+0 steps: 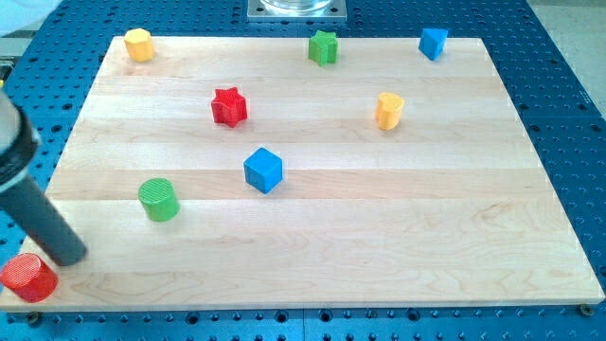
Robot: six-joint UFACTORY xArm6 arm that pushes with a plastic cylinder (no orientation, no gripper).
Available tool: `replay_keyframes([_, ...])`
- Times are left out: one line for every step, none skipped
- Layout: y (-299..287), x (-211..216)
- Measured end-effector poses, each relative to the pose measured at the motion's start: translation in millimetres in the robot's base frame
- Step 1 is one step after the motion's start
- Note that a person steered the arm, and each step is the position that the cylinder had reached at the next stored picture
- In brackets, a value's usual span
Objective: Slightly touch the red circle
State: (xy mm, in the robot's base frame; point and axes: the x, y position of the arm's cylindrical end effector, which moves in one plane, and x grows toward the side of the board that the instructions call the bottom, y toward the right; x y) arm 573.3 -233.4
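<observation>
Down at the wooden board's (312, 246) bottom-left corner sits the red circle, a short red cylinder block (28, 278), partly over the edge. My tip (68, 256), the bare end of the straight dark rod with nothing to open or close, stands just beside it, toward the view's right and slightly up. Whether they touch, I cannot tell. Any nudge should go leftward and down, gently.

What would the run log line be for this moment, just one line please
tip at red cylinder's upper right, contact unclear | cylinder at wooden board's bottom-left corner | green cylinder apart, up-right
</observation>
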Motion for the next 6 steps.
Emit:
replay_keyframes([10, 25])
replay_keyframes([11, 44])
replay_keyframes([5, 45])
replay_keyframes([-5, 45])
replay_keyframes([-9, 45])
replay_keyframes([-16, 44])
